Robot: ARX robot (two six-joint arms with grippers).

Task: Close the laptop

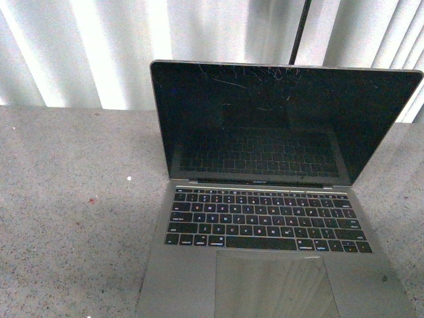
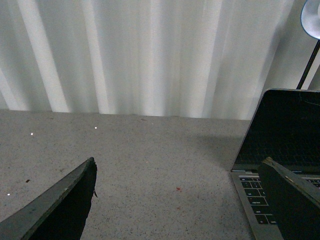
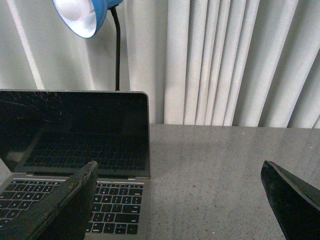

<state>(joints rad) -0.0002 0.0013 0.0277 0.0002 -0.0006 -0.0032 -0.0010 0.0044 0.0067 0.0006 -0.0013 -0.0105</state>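
Observation:
The laptop (image 1: pixel 265 225) stands open on the grey speckled table, right of centre in the front view, with black keys, a large trackpad and a scratched dark screen tilted back. No gripper shows in the front view. The left gripper (image 2: pixel 180 165) is open and empty, hovering over bare table just left of the laptop (image 2: pixel 280 150); one of its fingers (image 2: pixel 292 200) overlaps the keyboard's left edge. The right gripper (image 3: pixel 180 170) is open and empty, over the table just right of the laptop (image 3: pixel 75 145); one of its fingers (image 3: pixel 65 205) overlaps the keyboard's right part.
A blue-shaded desk lamp (image 3: pixel 82 17) on a black stalk stands behind the laptop. White pleated curtains (image 1: pixel 79 53) close the far edge of the table (image 1: pixel 73 218). A small red speck (image 2: pixel 178 189) lies on the table left of the laptop.

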